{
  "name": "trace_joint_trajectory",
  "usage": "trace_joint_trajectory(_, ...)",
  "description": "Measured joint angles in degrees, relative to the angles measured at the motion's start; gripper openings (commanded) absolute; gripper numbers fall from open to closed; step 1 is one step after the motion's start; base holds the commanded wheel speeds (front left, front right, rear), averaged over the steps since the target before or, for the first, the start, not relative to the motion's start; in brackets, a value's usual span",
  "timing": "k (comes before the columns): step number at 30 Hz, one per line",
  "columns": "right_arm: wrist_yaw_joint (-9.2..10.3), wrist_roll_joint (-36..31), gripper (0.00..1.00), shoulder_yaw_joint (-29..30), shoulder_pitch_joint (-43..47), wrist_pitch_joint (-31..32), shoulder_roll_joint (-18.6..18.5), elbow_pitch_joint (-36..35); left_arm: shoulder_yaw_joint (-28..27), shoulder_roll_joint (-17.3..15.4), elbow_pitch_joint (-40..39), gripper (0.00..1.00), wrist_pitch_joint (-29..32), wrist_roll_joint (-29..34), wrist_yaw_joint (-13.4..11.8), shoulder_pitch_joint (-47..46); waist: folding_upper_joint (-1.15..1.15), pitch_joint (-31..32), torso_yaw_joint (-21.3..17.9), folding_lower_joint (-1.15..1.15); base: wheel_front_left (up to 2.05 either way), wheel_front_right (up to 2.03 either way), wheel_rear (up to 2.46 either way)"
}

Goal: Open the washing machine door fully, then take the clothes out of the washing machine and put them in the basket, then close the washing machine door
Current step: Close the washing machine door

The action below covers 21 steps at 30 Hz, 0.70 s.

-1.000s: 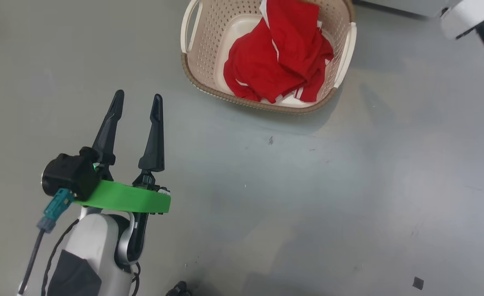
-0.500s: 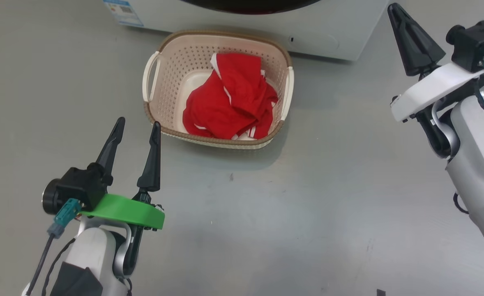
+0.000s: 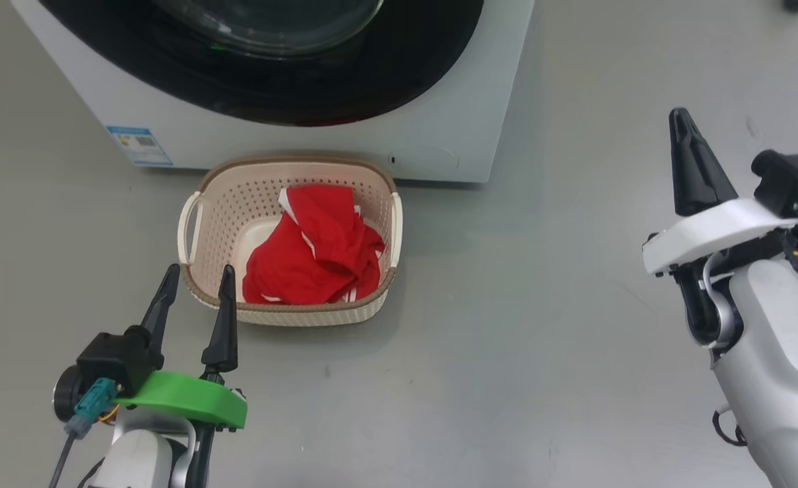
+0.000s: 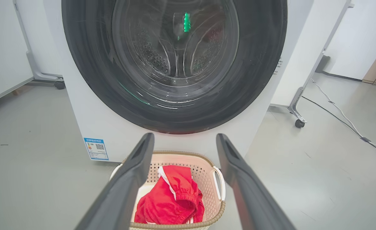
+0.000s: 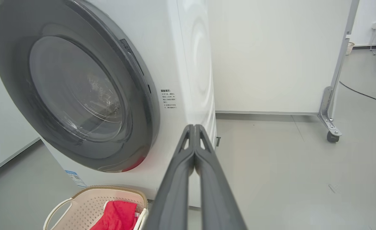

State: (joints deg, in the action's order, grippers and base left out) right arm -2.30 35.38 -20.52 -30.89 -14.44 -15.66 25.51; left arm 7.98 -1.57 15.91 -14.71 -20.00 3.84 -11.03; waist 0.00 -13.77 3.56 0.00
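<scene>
the washing machine door (image 3: 385, 88) lies shut, flat against the front of the white washing machine (image 3: 453, 146), its glossy black rim ringing the clear glass bowl. the cream basket (image 3: 304, 316) stands on the grey floor (image 3: 507, 352) just in front of the machine, below the door, with the red clothes (image 3: 311, 264) heaped inside it. the left gripper (image 3: 200, 270) hangs near the basket's near left corner, its two dark fingers spread apart and holding nothing. the right gripper (image 3: 680, 118) hovers well to the right of the basket, fingers pressed together, empty.
</scene>
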Motion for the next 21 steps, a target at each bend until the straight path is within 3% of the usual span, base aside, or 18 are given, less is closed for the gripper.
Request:
trace_joint_trajectory(12,0.7,0.1,0.0,4.38,11.22,0.01,1.18,-5.15,-2.22,-0.12,-0.48,1.0,0.0,-0.01,0.51,3.35,0.0,6.68,-5.65,0.0,0.0,0.0,0.0)
trace_joint_trajectory(21,0.9,-1.42,0.0,6.73,15.8,0.01,2.09,-8.93,-3.57,-0.13,-1.37,1.0,0.0,-0.16,0.52,3.99,0.0,7.89,-7.4,0.0,0.0,0.0,0.0)
